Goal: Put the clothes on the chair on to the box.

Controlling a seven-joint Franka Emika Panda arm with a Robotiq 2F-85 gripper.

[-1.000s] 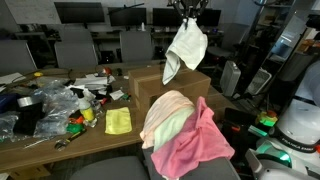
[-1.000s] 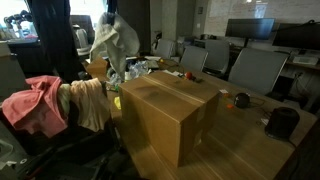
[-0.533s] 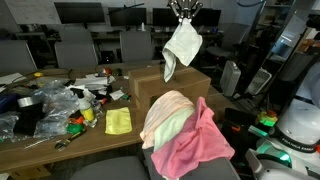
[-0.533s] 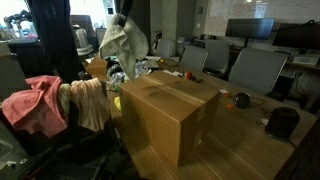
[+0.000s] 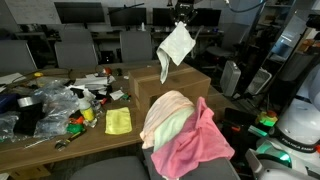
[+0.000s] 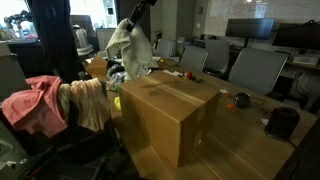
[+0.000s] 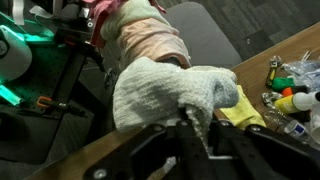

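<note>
Shift: cloth point(image 5: 176, 48) hangs lower and nearer the box point(image 6: 170, 110) than a second ago.
Box: cardboard, flaps shut, standing on the desk point(image 6: 245, 150).
Chair point(image 7: 205, 35): pink garment point(image 5: 200, 145) and cream garment point(image 5: 165, 115) draped over it, just beside the box.
Cloth vs jaws: white cloth hangs in the air below the jaws, by the box's far corner. Over the lid or beside it: cannot tell.
Jaws: pinching the cloth's top edge, with the cloth bunched against them in the wrist view.
Desk: wood, cluttered, with yellow rag point(image 5: 118, 121) and plastic bags point(image 5: 50, 100).
Room: office, with office chairs point(image 5: 75, 47) and monitors point(image 5: 80, 12) at the back.
</note>
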